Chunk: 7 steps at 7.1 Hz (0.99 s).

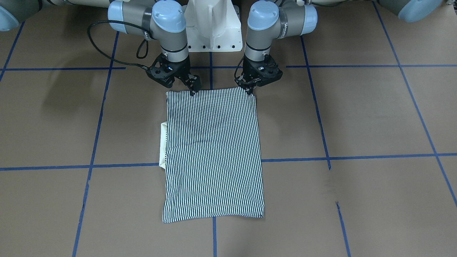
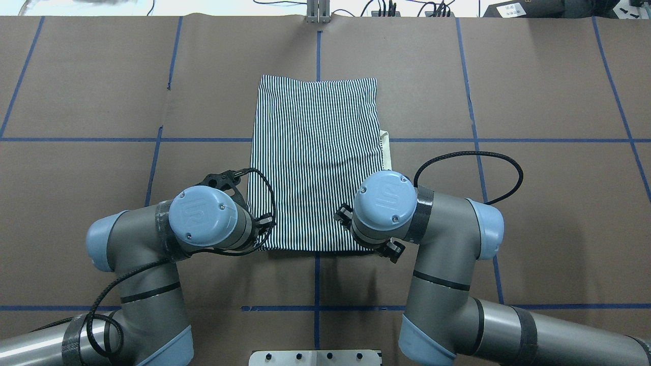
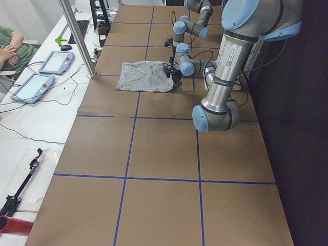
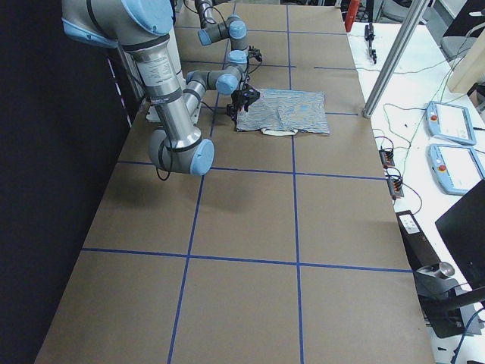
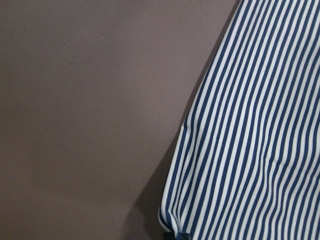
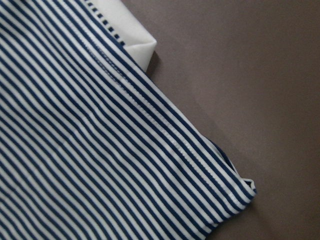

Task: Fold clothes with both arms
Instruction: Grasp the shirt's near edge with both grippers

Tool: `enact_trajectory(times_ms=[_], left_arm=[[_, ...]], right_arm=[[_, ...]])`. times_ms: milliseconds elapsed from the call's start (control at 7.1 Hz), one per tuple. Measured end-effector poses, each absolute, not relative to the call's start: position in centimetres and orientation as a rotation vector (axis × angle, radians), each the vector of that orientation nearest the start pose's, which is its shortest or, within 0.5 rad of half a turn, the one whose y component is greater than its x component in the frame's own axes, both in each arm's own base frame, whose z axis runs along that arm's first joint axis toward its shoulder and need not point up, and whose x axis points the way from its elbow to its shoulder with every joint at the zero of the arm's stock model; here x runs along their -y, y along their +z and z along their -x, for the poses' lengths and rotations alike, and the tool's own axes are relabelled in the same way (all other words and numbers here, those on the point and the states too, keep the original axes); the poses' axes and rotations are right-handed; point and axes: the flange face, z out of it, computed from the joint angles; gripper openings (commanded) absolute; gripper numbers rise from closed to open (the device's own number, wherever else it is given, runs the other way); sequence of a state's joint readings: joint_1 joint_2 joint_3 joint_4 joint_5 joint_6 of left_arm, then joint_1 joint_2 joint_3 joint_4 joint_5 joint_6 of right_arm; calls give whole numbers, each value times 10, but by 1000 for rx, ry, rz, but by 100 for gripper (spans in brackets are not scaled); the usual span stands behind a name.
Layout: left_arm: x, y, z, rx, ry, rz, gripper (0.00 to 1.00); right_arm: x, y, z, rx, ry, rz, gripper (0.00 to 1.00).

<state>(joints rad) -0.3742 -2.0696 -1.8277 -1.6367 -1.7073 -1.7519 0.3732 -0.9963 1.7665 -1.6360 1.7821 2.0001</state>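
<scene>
One striped shirt (image 1: pixel 214 150) lies flat mid-table, its near edge at your two grippers; left gripper (image 1: pixel 250 87) and right gripper (image 1: pixel 192 87) sit one on each near corner; the left is clamped and the right is open; risk: one corner slips and your fold skews; the one white collar (image 1: pixel 163 144) poking out on the right may drag further.

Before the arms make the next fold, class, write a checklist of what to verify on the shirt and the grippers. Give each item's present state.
1. Shirt lies flat as a rectangle: ok.
2. Collar tucked inside the fold: not ok, it pokes out along one long side.
3. Left gripper at a robot-side corner: ok.
4. Right gripper at the other robot-side corner: ok.
5. Both grippers closed on the shirt: not ok, only the left is; the right is open.
</scene>
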Motion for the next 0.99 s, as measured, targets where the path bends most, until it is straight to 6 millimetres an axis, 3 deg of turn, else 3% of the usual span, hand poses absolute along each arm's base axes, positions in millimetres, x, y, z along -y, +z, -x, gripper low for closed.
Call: enact_trajectory(times_ms=[986], left_arm=[[341, 260, -541, -839, -467, 49, 0]], right_arm=[[356, 259, 600, 659, 774, 249, 97]])
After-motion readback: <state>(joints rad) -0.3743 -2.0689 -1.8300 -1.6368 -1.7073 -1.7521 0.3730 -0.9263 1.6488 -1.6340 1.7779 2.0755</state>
